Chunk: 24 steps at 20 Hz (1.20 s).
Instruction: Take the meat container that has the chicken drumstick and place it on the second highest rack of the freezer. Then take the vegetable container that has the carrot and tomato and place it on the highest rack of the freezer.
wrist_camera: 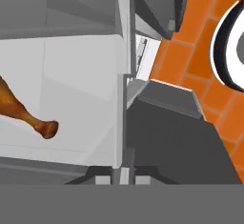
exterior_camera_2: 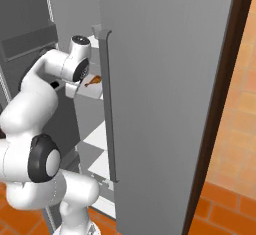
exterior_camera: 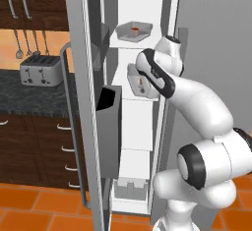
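The freezer (exterior_camera: 140, 127) stands open, showing white shelves. My gripper (wrist_camera: 124, 176) is shut on the side wall of the meat container (wrist_camera: 76, 89); that wall runs down between the two fingertips. The chicken drumstick (wrist_camera: 21, 109) lies on the container's white floor. In the left base view the meat container (exterior_camera: 138, 81) hangs tilted just above the second shelf from the top, half hidden by my wrist. In the right base view the drumstick (exterior_camera_2: 92, 81) lies in the container beside my hand. The vegetable container (exterior_camera: 134, 30), with the red tomato (exterior_camera: 134, 29) in it, rests on the shelf above.
The freezer door (exterior_camera: 81, 102) swings out to the left, with a long handle and dark door bins. The closed fridge door (exterior_camera_2: 165, 94) walls off the right. A toaster (exterior_camera: 41, 70) sits on the dark counter at left. A bin (exterior_camera: 132, 188) sits at the freezer's bottom.
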Motion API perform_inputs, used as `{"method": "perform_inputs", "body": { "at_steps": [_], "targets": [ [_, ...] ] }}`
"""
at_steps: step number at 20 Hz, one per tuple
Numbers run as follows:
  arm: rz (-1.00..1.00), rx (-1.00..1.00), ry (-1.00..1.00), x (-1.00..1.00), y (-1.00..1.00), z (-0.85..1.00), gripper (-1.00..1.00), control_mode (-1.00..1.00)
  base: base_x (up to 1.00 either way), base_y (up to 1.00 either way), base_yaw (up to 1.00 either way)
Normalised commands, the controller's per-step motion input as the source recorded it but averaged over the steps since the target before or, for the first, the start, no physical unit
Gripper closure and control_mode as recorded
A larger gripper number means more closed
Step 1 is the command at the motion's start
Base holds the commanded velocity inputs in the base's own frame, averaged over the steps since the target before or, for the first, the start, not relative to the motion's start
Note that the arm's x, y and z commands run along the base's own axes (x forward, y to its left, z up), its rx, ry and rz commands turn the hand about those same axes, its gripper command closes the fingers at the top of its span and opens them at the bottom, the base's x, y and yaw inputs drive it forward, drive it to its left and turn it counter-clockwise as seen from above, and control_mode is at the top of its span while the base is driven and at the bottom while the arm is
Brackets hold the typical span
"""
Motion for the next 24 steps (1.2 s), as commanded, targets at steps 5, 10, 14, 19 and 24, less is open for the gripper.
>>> {"method": "perform_inputs", "body": {
  "at_steps": [5,10,14,19,24],
  "targets": [
    [-0.01,-0.02,0.00,0.54,0.00,-0.16,1.00,-1.00,0.00,0.00,0.00],
    [-0.02,-0.06,0.02,0.67,0.00,-0.12,1.00,-1.00,0.00,0.00,0.00],
    [0.00,-0.05,0.03,0.64,0.00,-0.11,1.00,-1.00,0.00,0.00,0.00],
    [0.00,-0.05,0.04,0.64,0.00,-0.10,1.00,-1.00,0.00,0.00,0.00],
    [0.00,-0.05,0.01,0.59,0.00,-0.14,1.00,-1.00,0.00,0.00,0.00]
  ]
}}
